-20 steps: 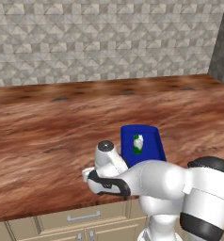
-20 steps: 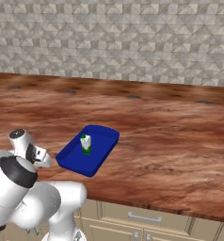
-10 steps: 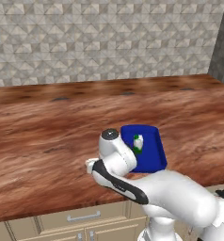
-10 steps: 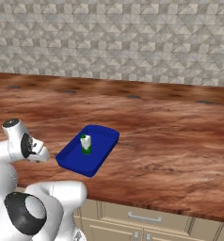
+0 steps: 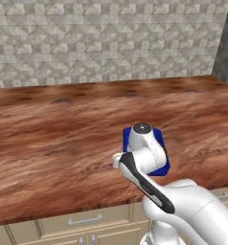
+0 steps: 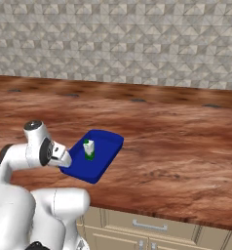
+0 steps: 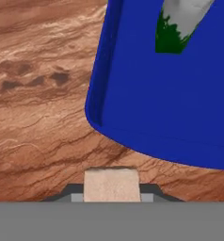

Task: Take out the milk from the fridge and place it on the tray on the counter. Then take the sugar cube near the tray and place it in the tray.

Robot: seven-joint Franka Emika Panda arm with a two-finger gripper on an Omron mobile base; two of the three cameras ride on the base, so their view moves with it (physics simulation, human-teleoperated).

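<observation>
In the hand view a pale beige sugar cube sits between my gripper's dark fingertips, which are shut on it. It hangs just above the counter, close to the near rim of the blue tray. The green and white milk stands upright inside the tray. From the right base view the gripper sits at the left corner of the tray, with the milk standing near the tray's middle. My arm covers most of the tray in the left base view.
The reddish-brown counter stretches wide on both sides of the tray, backed by a grey tiled wall. Beige drawers with metal handles run below the counter's front edge.
My arm has swung up and toward the tray, bringing the hand to the tray's near corner. In the left base view the arm now hides the milk.
</observation>
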